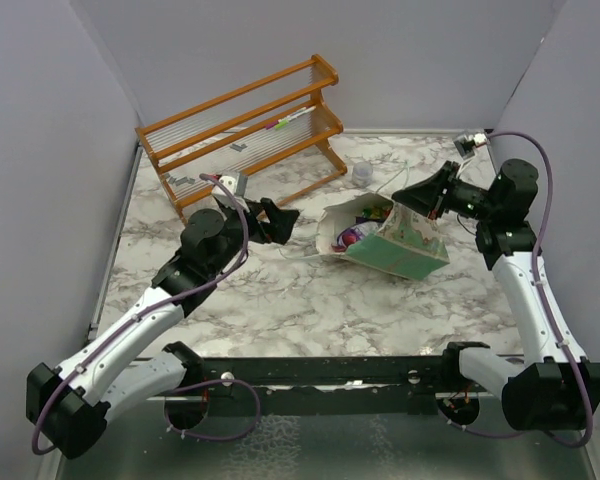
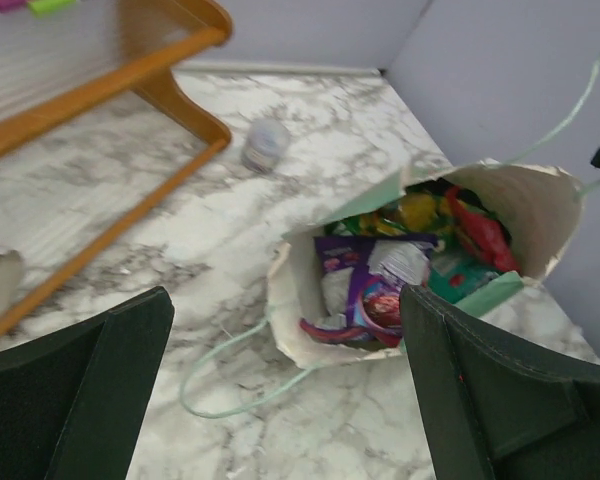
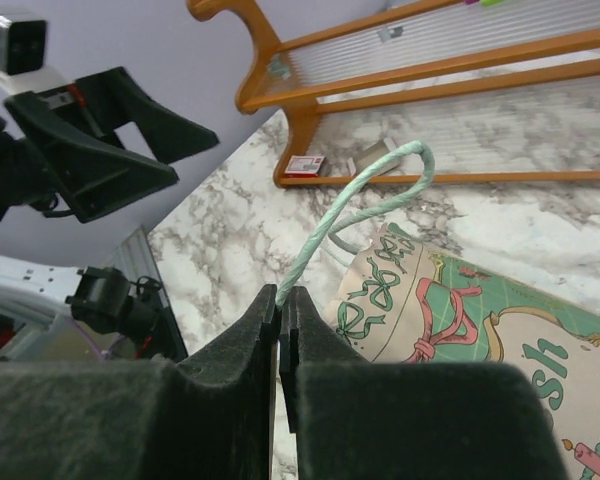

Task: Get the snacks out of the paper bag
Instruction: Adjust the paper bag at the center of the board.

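The mint-green paper bag (image 1: 398,250) lies on its side in mid-table, its mouth facing left. Inside the mouth are the snacks (image 1: 356,236): a purple packet (image 2: 372,290), a red one (image 2: 480,235), a yellow one (image 2: 416,211) and a teal one (image 2: 458,277). My left gripper (image 1: 283,222) is open and empty, just left of the mouth, which sits between its fingers in the left wrist view (image 2: 285,300). My right gripper (image 3: 283,292) is shut on the bag's string handle (image 3: 365,205) and holds it up above the bag's printed side (image 3: 460,310).
A wooden rack (image 1: 242,128) stands at the back left with small tags on its shelves. A small grey cup (image 1: 362,173) sits behind the bag. The bag's other string handle (image 2: 215,385) loops on the marble in front of the mouth. Walls close in left, back and right.
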You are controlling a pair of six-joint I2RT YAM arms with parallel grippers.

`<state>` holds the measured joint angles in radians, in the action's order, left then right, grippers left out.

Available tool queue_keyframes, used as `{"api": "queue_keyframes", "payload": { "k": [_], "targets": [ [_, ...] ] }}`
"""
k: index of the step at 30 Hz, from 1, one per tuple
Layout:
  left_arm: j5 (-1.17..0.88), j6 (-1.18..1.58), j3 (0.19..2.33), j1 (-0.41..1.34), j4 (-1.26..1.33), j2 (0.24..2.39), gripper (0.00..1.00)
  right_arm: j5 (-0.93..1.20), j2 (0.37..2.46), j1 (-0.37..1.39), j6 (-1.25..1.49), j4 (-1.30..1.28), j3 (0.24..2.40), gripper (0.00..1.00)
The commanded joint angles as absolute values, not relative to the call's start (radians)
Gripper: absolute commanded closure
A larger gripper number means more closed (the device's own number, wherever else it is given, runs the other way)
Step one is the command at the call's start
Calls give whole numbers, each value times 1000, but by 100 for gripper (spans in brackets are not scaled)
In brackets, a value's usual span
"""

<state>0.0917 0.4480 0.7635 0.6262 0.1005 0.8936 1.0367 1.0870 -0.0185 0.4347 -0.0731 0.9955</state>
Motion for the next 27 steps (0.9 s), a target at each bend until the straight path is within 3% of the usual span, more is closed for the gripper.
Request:
{"api": "queue_keyframes", "payload": {
  "k": [1, 4, 11, 17, 22, 24, 27],
  "targets": [
    [-165, 564, 749, 625, 175, 957, 1, 1142, 1035, -15, 574, 144, 932, 96],
    [-213, 557, 792, 627, 139, 1020, 1, 1136, 1013, -15, 558, 117, 928, 95],
    [-1, 679, 818, 626, -24, 1132, 1, 1093, 995, -15, 556, 101, 911, 95],
    [-232, 807, 625, 626, 223, 1161, 1, 1097, 1003, -16, 557, 103, 932, 95],
    [-264, 809, 586, 626, 259, 1253, 1, 1104, 1008, -15, 566, 107, 933, 95],
    [-275, 805, 588, 626, 261, 1296, 5, 1104, 1009, -15, 566, 108, 931, 95],
    [-291, 813, 601, 626, 261, 1338, 18, 1099, 1009, -15, 566, 104, 928, 95]
  ]
}}
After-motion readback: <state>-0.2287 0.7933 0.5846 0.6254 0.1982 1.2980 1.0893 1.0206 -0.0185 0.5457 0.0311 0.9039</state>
